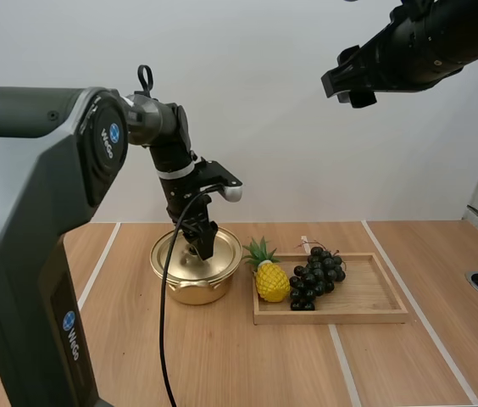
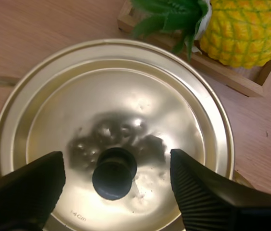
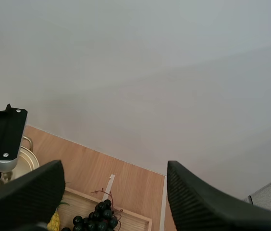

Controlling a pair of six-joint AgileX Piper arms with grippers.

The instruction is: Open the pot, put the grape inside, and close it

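Left gripper [image 2: 117, 161] wide open, ribbed fingers [image 2: 25, 187] flanking the black knob [image 2: 114, 174] of the dented gold lid [image 2: 126, 101], gripping nothing. Pot [image 1: 195, 287] closed on worktop [image 1: 222, 360]. Grapes [image 1: 315, 275] in wooden tray [image 1: 375, 298] beside it. Right gripper [image 3: 115, 168] open, empty, raised clear.

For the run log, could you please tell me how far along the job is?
Nothing looks done: the lid sits on the pot. In hand: the left end effector is open, straddling the lid's knob, not yet gripping. Remaining: lift the lid, move the grapes from the wooden tray into the pot, re-close. The right end effector hangs open, raised high.
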